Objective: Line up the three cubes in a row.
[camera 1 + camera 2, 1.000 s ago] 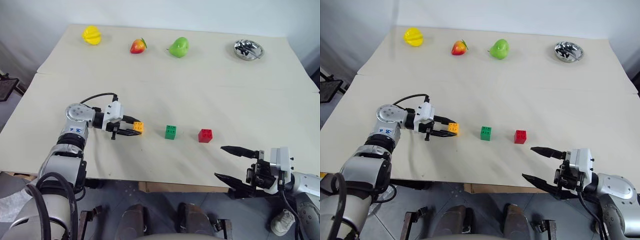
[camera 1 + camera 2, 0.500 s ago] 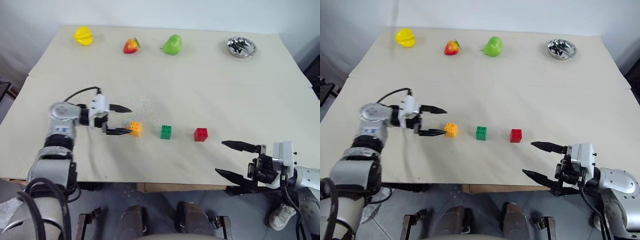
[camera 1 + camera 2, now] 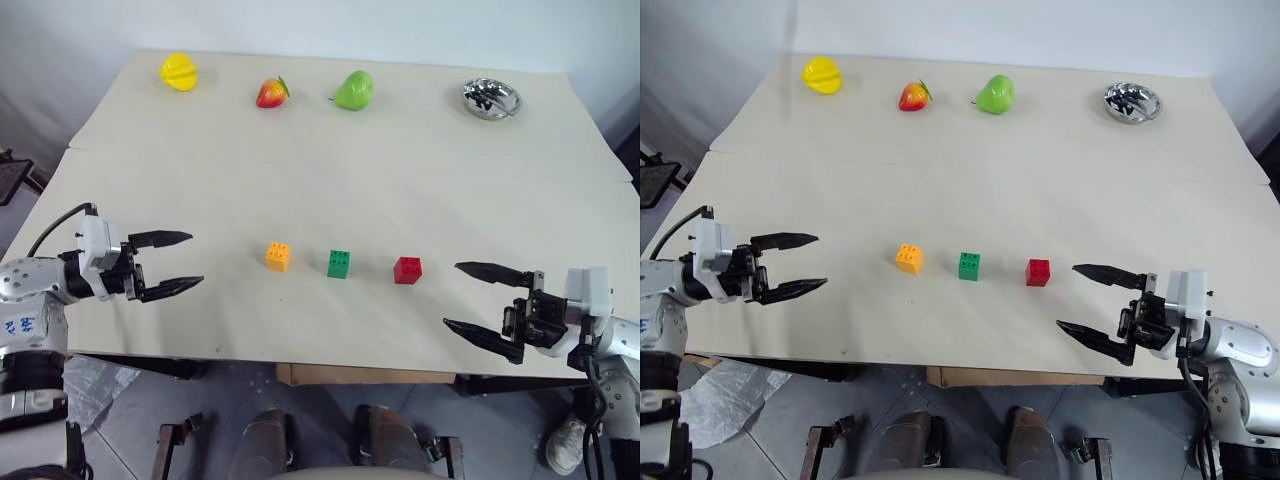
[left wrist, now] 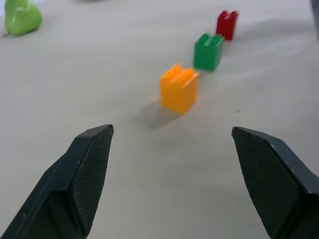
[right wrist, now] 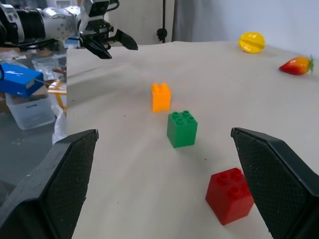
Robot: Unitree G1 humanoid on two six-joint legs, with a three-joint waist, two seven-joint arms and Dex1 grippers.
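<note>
Three small plastic blocks with studded tops are sitting in a row in the lower middle of the head view: orange block (image 3: 279,255) on the left, green block (image 3: 339,263) in the middle, red block (image 3: 408,270) on the right. The row's long axis is running left to right across the frame, tilting very slightly downward toward the right. Gaps between the blocks look about even, none touching. All three are standing upright, studs up; each is squarish, glossy, hard-edged. In the right wrist view the green block is showing four round studs.

They are resting on a table (image 3: 400,160) covered in a matte cream sheet, smooth, with a faint fold line across it.

Left gripper (image 3: 178,262) is hovering at the left edge of the frame, well apart from the orange block, fingers spread wide and holding nothing, pointing toward the row. Its black fingertips (image 4: 92,164) are showing a fine cross-hatched texture.

Right gripper (image 3: 475,298) is hanging at the lower right, near the table's front edge, jaws also wide apart and empty, pointing left toward the red block.

Along the top of the frame: a yellow ridged toy fruit (image 3: 180,71), a red-orange strawberry-like toy (image 3: 272,93), a glossy green pear (image 3: 353,91), and a shiny metal bowl (image 3: 491,99) at upper right.
</note>
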